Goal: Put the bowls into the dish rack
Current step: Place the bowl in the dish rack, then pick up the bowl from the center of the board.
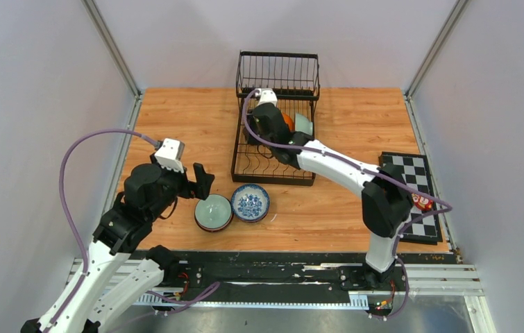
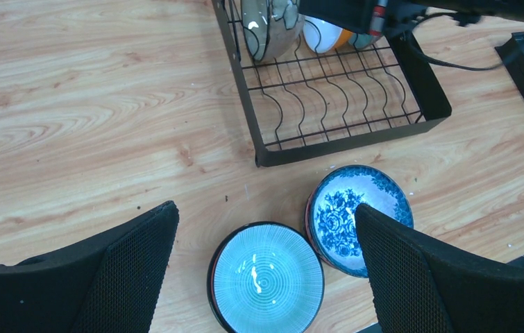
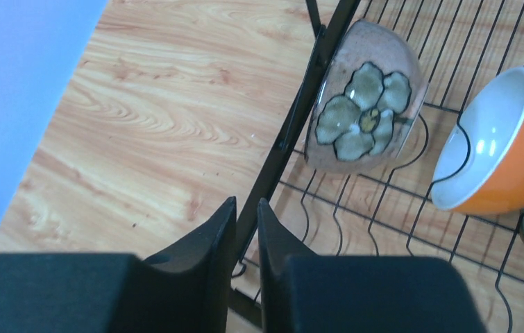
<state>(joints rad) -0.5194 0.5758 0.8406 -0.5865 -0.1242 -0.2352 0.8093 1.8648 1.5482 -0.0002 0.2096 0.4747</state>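
Wooden tabletop (image 1: 175, 118): 2 bowls (image 2: 267, 277) sit near its front edge, just before the dish rack (image 1: 275, 125). Left pincer (image 2: 266, 267) gapes wide above them, empty. Right pincer (image 3: 246, 239) hangs nearly shut over the rack's left rail, holding nothing; 3 bowls stand inside.

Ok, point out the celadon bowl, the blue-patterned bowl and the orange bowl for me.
celadon bowl (image 2: 267, 279): left wrist view, centre of its ribbed inside.
blue-patterned bowl (image 2: 342, 211): left wrist view, floral inside.
orange bowl (image 3: 516, 173): right wrist view, orange outer wall.
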